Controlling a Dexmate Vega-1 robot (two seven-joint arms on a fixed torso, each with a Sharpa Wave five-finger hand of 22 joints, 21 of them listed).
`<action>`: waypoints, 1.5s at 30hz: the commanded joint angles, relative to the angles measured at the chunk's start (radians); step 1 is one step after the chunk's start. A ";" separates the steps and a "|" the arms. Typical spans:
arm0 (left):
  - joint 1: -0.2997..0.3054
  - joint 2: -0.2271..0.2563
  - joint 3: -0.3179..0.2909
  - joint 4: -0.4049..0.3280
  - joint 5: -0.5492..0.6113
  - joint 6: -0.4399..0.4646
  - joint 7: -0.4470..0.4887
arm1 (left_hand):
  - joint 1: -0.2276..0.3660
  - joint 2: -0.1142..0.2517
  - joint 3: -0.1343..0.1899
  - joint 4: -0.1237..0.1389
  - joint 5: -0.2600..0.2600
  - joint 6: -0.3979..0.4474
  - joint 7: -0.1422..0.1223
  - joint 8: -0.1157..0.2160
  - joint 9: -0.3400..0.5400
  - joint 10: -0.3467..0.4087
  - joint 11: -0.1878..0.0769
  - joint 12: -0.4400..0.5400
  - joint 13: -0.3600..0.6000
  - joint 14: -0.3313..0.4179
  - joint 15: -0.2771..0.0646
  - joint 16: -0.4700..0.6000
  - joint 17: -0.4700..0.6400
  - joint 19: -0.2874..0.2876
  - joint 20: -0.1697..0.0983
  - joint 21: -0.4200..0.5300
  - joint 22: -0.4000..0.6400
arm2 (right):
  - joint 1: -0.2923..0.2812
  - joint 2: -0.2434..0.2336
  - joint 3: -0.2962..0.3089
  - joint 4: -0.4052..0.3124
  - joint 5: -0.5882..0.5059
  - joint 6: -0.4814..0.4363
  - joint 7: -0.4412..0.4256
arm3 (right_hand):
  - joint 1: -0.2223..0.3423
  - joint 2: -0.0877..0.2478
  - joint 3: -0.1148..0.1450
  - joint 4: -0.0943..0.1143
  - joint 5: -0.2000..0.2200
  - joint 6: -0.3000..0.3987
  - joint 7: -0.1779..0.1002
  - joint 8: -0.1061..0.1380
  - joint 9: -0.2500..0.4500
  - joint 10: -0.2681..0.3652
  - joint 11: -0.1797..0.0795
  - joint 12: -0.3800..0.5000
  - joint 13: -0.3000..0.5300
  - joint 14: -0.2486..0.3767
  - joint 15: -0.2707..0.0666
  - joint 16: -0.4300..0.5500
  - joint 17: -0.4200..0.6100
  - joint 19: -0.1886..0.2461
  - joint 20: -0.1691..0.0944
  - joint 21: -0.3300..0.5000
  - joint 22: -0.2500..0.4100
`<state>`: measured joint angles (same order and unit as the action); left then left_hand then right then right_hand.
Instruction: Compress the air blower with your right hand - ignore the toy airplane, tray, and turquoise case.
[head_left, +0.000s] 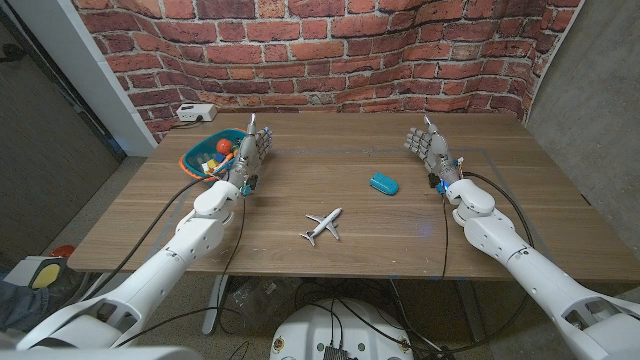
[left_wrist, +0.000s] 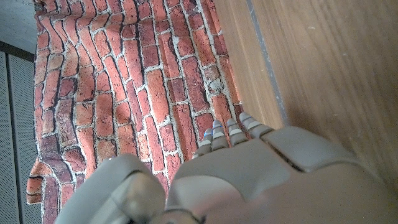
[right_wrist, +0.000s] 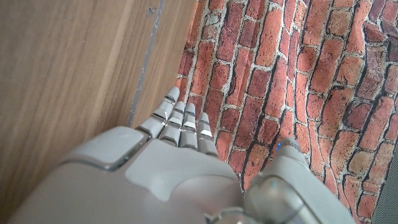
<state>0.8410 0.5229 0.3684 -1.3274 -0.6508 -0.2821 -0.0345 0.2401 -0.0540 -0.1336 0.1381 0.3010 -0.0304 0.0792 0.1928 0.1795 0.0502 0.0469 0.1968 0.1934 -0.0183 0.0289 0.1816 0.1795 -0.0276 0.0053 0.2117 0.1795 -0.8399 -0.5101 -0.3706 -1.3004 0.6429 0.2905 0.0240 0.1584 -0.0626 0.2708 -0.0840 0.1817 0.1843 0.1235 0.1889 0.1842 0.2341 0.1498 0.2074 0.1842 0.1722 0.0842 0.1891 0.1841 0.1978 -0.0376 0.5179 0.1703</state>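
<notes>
My right hand (head_left: 428, 148) stands at the right of the table with its fingers stretched toward the brick wall and holds nothing. In the right wrist view the fingers of this hand (right_wrist: 155, 180) point at the table's far edge. My left hand (head_left: 250, 150) stands the same way at the left, empty, just beside the turquoise tray (head_left: 196, 152). The left wrist view shows that hand's palm (left_wrist: 261, 174) before the wall. Small orange and red things (head_left: 220, 150) lie in the tray, partly behind my left hand. I cannot tell whether one is the air blower.
A white toy airplane (head_left: 322, 224) lies near the table's front middle. A turquoise case (head_left: 384, 183) sits between the hands, nearer the right one. A white box (head_left: 195, 112) with a cable is at the back left corner. The brick wall (head_left: 400, 50) stands behind the table.
</notes>
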 joint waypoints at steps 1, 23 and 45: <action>0.025 0.029 -0.010 -0.059 0.003 0.007 0.003 | 0.009 0.006 -0.005 0.000 0.007 0.001 0.005 0.006 0.005 0.006 0.008 0.005 0.004 0.003 0.008 0.006 0.005 -0.009 0.002 0.005 0.003 | -0.015 -0.004 0.002 -0.016 -0.014 0.036 -0.005 | 0.008 0.002 0.008 -0.002 0.005 0.009 0.000 0.005 0.004 0.011 -0.003 0.005 0.003 0.011 0.002 0.004 0.003 0.005 -0.001 0.005 0.004; 0.107 0.101 -0.038 -0.176 0.022 -0.005 0.018 | 0.033 0.040 0.004 -0.008 0.015 0.039 0.006 0.017 0.005 0.042 0.010 0.018 0.001 0.041 0.010 0.016 0.004 0.008 0.005 0.008 0.003 | -0.137 -0.070 0.052 -0.186 -0.060 0.068 -0.102 | 0.013 0.011 0.007 -0.009 0.006 0.048 -0.023 0.014 0.008 0.043 -0.010 0.015 0.003 0.044 -0.007 0.009 0.001 0.036 -0.001 -0.011 0.005; 0.069 0.113 -0.008 -0.143 0.052 0.026 -0.008 | 0.055 0.061 0.004 -0.017 0.017 0.092 0.009 0.028 0.006 0.088 0.011 0.029 -0.001 0.090 0.010 0.023 0.003 0.029 0.001 0.010 0.003 | -0.280 -0.163 0.124 -0.316 -0.102 0.095 -0.143 | 0.032 0.024 0.010 -0.025 0.004 0.097 -0.097 0.018 0.010 0.104 -0.035 0.029 0.003 0.052 -0.017 0.002 -0.001 0.054 0.002 -0.043 0.006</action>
<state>0.9236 0.6314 0.3454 -1.4774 -0.6094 -0.2768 -0.0345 0.2852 0.0095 -0.1308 0.1266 0.3084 0.0504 0.0842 0.2148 0.1841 0.1269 0.0590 0.2198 0.1905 0.0624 0.0410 0.2010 0.1792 -0.0089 0.0053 0.2196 0.1792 -1.0554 -0.6253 -0.2807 -1.5520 0.5566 0.3879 -0.1016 0.1806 -0.0403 0.2775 -0.1052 0.1816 0.2763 0.0410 0.2101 0.1935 0.3281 0.1227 0.2351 0.1851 0.2168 0.0716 0.1891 0.1810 0.2389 -0.0392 0.4792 0.1748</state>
